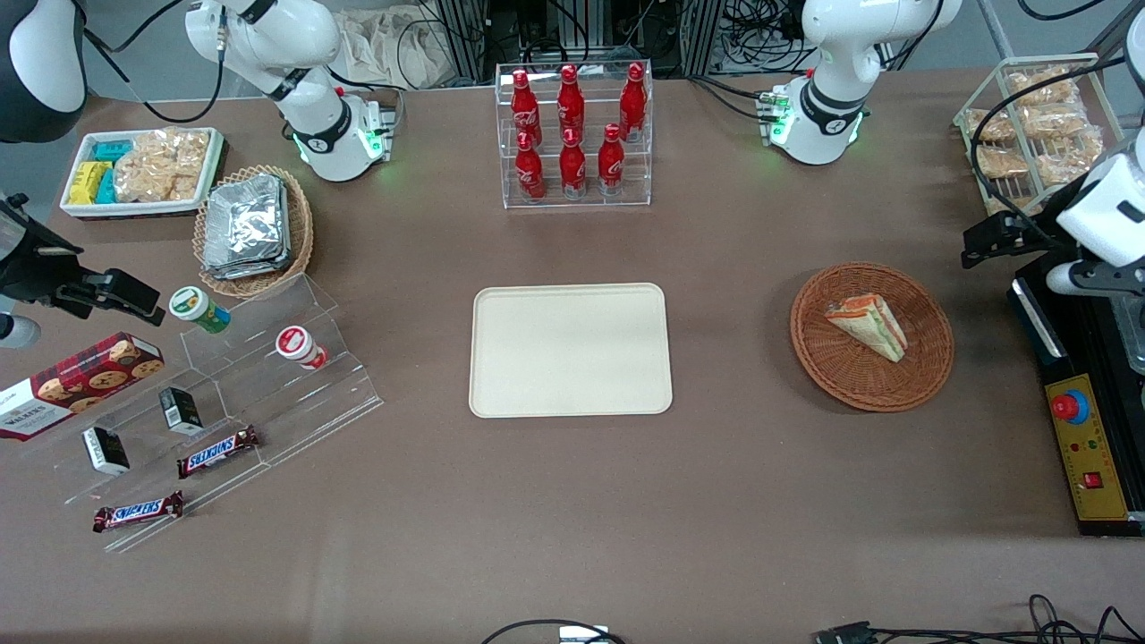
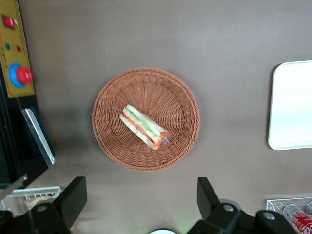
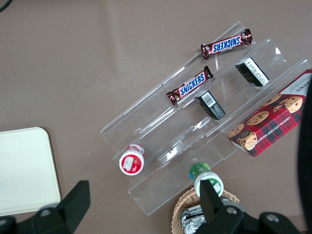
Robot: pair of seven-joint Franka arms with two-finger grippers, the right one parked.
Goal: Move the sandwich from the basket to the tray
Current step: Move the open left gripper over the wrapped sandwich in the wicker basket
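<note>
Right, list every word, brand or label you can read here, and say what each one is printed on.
"SNICKERS": brown chocolate bar on the clear acrylic step stand.
"SNICKERS": second brown chocolate bar, nearer the front camera.
"WALKERS": red tartan cookie box.
Red bottles' white script: too small to read.
Black small boxes, round cups, yellow control panel: unreadable.
Wrapped triangular sandwich, reddish-brown woven basket, cream rectangular tray: no text.
Open black two-finger gripper hovers above the basket.
</note>
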